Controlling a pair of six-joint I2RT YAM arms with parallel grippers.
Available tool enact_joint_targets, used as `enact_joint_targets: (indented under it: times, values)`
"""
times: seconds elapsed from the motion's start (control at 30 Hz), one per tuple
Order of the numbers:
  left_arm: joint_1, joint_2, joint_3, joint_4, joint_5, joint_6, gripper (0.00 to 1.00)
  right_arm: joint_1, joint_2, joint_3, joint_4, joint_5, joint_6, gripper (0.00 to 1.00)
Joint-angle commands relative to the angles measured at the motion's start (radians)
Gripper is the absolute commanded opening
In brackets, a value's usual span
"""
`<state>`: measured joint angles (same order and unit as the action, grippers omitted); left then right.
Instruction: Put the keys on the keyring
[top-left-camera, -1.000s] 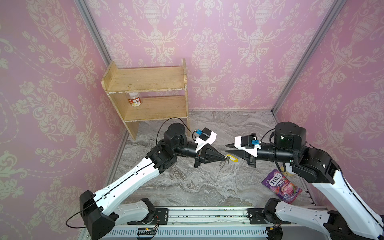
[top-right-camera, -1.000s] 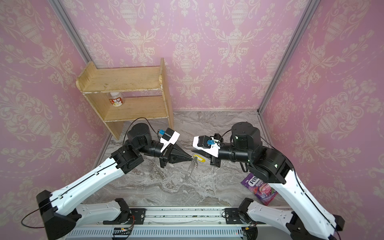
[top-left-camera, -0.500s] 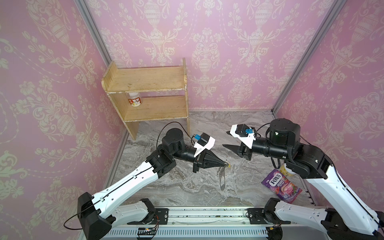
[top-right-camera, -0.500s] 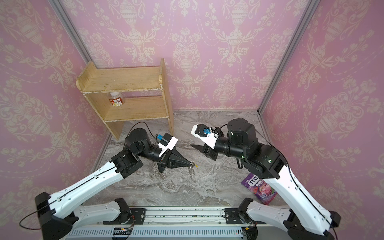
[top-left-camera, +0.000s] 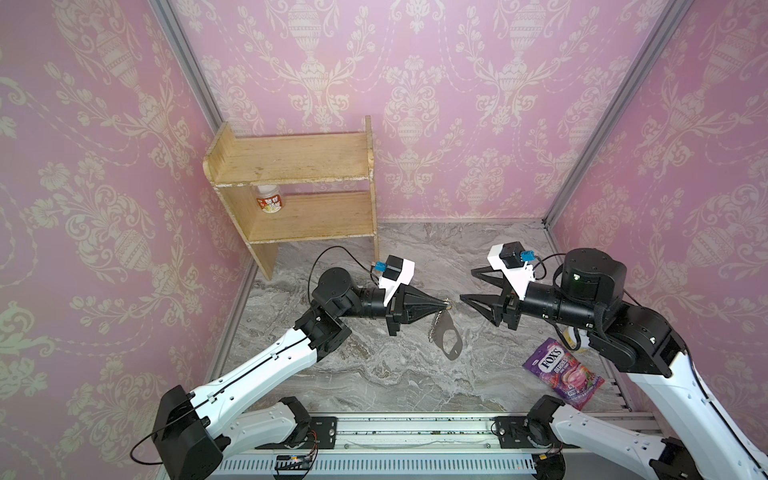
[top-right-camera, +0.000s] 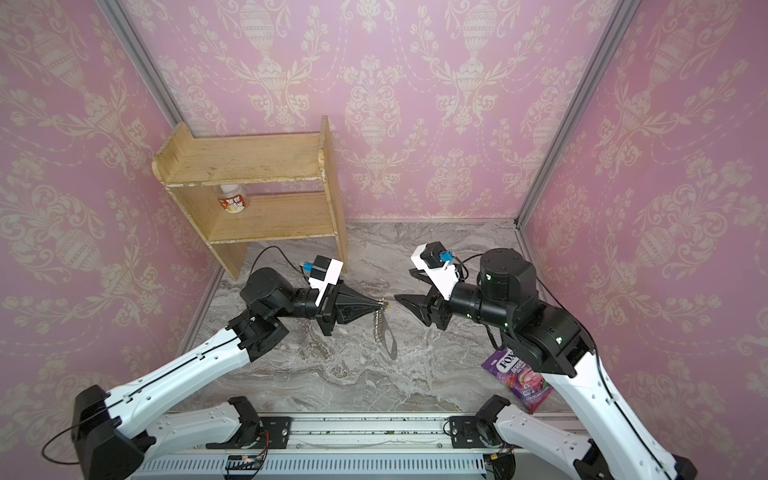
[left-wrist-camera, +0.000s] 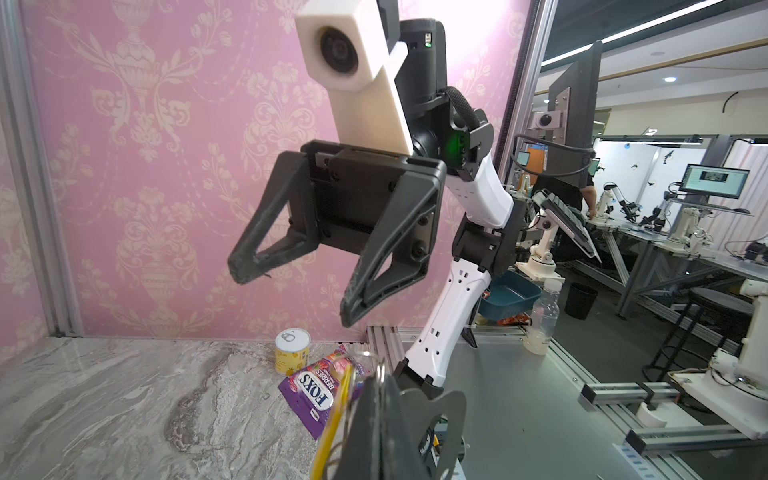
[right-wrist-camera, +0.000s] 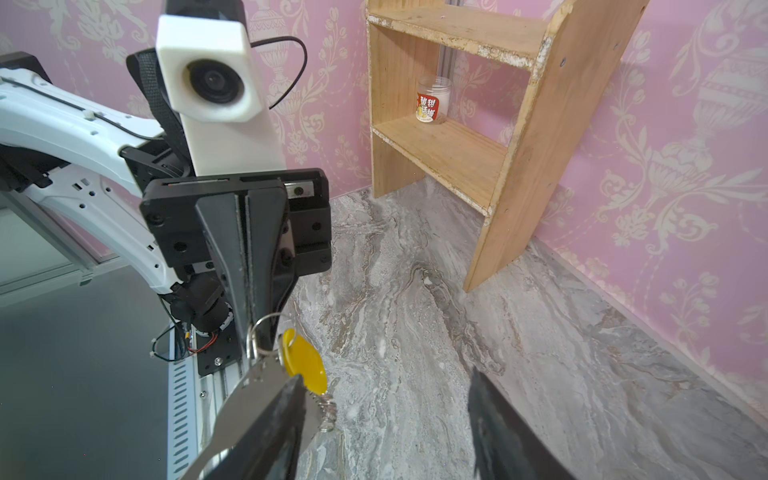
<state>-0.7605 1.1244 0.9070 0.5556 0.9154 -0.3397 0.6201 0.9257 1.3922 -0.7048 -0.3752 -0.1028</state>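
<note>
Left jaws are clamping the keyring (left-wrist-camera: 455, 406) with yellow key (right-wrist-camera: 305, 368) dangling; right jaws are gaping empty, facing it closely.

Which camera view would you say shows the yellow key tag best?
The right wrist view: the yellow key tag hangs face-on, close up. Both top views show only a yellow speck; the left wrist view shows a thin edge-on strip.

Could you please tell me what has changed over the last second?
The right gripper opened its jaws, let go of the yellow key tag and drew back to the right. The left gripper stayed shut on the keyring, tag and grey fob hanging from its tip. The sweets packet and shelf did not move.
</note>
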Motion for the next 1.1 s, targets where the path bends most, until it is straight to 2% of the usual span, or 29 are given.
enact_joint_targets:
  times: [0.0,0.13,0.33,0.67,0.77,1.07]
  values:
    - [0.005,-0.037,-0.024,0.101,-0.091,-0.001,0.00,-0.023,-0.016,-0.033,0.059,-0.086,0.142,0.64]
    - [0.000,-0.040,-0.049,0.118,-0.126,0.038,0.00,-0.026,-0.039,-0.066,0.109,-0.092,0.167,0.63]
    - [-0.011,-0.040,-0.065,0.127,-0.159,0.079,0.00,-0.028,-0.038,-0.074,0.148,-0.183,0.153,0.53]
    - [-0.015,-0.025,-0.049,0.135,-0.129,0.093,0.00,-0.024,-0.025,-0.098,0.137,-0.288,-0.001,0.33]
    - [-0.020,-0.023,-0.048,0.128,-0.127,0.105,0.00,-0.012,-0.022,-0.109,0.154,-0.278,-0.027,0.32]
    - [-0.027,-0.009,-0.029,0.115,-0.112,0.118,0.00,0.023,-0.012,-0.119,0.178,-0.241,-0.064,0.21]
